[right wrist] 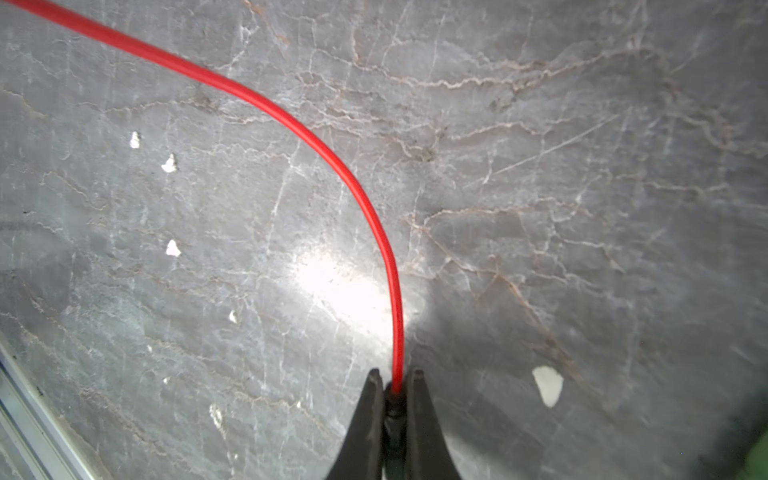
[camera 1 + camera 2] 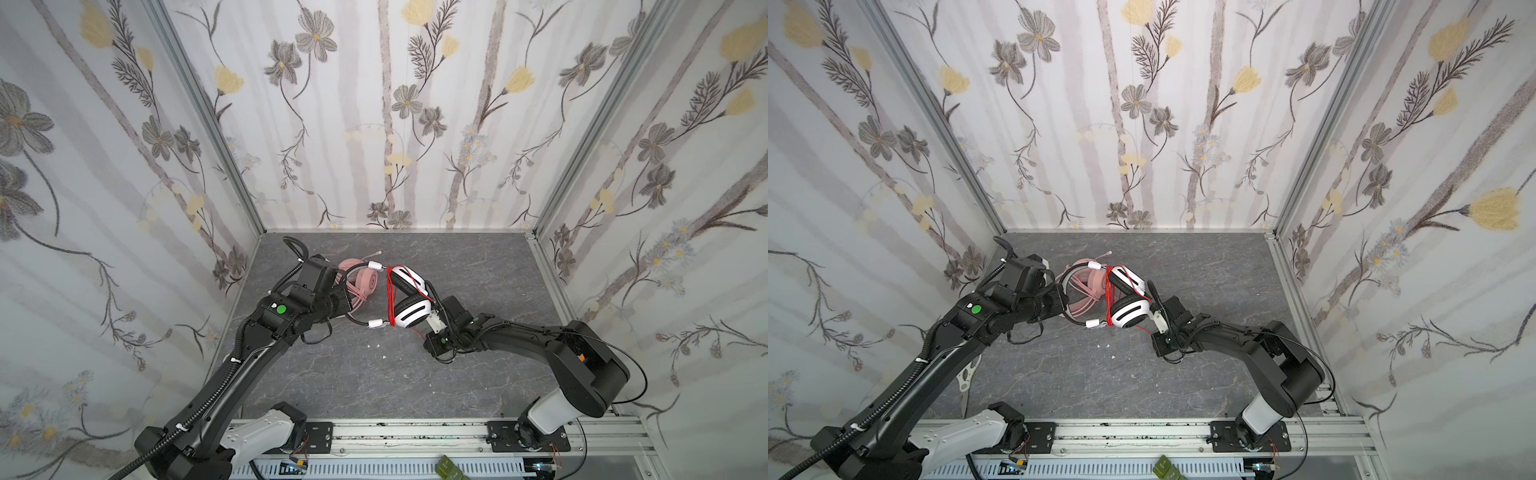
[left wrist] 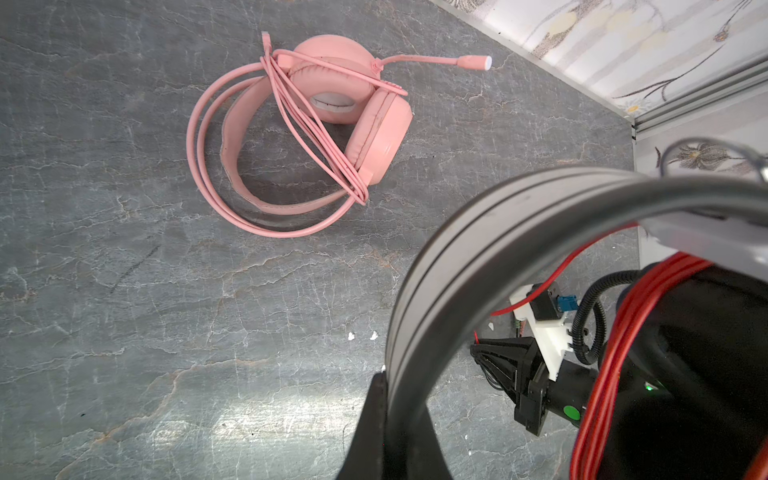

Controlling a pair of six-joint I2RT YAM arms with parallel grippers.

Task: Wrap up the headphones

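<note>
My left gripper is shut on the grey headband of the white-and-black headphones, which it holds above the table; in both top views it sits left of them. Their thin red cable is wound in several turns across the band near the earcups. A loose length of it runs down to my right gripper, which is shut on the cable's end just over the table. The pink headphones lie on the table behind, with their own pink cable wound round them.
The grey marbled table is closed in by flowered walls on three sides, with an aluminium rail along the front. A few small white crumbs lie on it near the middle.
</note>
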